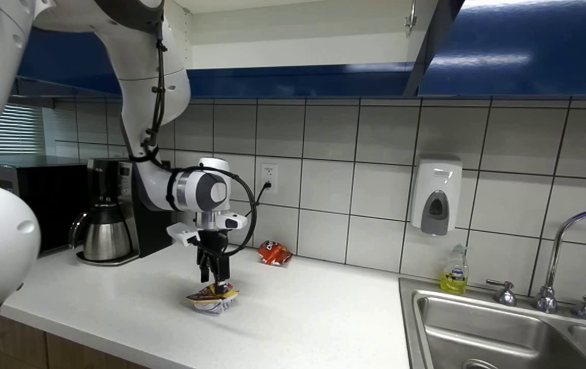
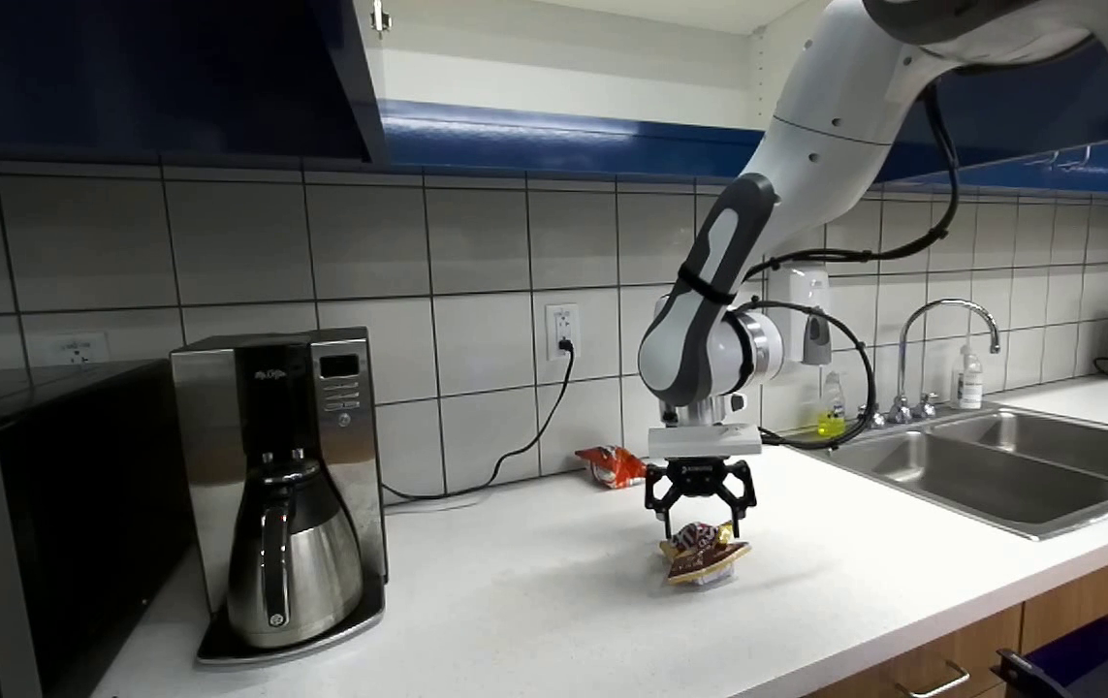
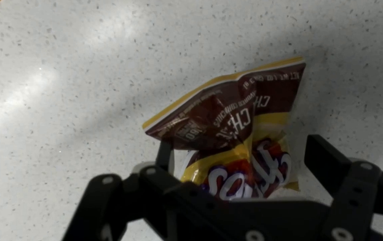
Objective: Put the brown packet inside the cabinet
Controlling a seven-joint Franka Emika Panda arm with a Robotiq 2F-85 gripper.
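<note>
- The tool (image 2: 701,531) points down, fingers spread, one on each side of the brown packet (image 3: 218,117).
- In the wrist view, bare bench (image 3: 60,100) shows between the packet and the finger at that view's right; the packet's brown flap overlaps the opposite fingertip, and I cannot tell whether they touch.
- The brown packet lies crumpled on the bench, its yellow-edged top bent over.
- Near the tiled wall (image 1: 326,184), a red-orange packet (image 1: 274,253) lies apart from the brown one.
- To one side stands a coffee maker (image 2: 355,465) with a steel carafe (image 2: 306,582), beside a microwave (image 2: 79,523).
- To the other, a steel sink (image 1: 409,312) has a bottle of yellow liquid (image 1: 455,277) at its rear rim, near the faucet (image 1: 546,299).
- Overhead, the cabinet (image 1: 298,43) stands open, its white interior showing in both exterior views.
</note>
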